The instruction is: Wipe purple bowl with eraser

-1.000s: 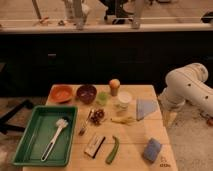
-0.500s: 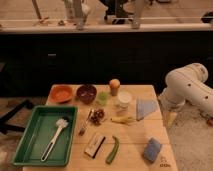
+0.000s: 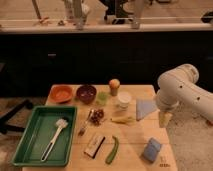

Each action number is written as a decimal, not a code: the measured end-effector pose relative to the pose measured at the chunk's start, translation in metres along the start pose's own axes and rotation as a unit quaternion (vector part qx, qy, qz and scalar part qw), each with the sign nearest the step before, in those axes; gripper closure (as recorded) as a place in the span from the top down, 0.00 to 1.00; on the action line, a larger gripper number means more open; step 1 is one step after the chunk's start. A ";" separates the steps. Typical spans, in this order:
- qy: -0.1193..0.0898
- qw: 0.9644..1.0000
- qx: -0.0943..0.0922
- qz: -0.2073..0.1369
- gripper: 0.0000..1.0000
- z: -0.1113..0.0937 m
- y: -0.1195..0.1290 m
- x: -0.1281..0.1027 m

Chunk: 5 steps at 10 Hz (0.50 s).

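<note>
The purple bowl (image 3: 86, 93) stands at the back of the wooden table, between the orange bowl (image 3: 62, 93) and a small green cup (image 3: 102, 97). The eraser (image 3: 94, 145) lies flat near the table's front, pale face up with a dark strip along its side, just right of the green tray (image 3: 20, 150). My gripper (image 3: 164, 119) hangs from the white arm over the table's right edge, pointing down. It is far to the right of both the bowl and the eraser and touches neither.
A white-bristled brush (image 3: 55, 136) lies in the tray. A blue sponge (image 3: 152, 149), a green pepper (image 3: 113, 149), a light blue cloth (image 3: 145, 107), a white cup (image 3: 123, 100), a fork (image 3: 84, 126) and small food items also sit on the table. A dark counter stands behind it.
</note>
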 end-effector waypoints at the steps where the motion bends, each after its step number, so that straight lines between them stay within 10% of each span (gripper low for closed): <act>1: 0.000 1.000 0.000 0.000 0.80 0.000 0.000 -0.001; 5: 0.001 0.999 -0.008 -0.044 0.80 0.008 0.004 -0.017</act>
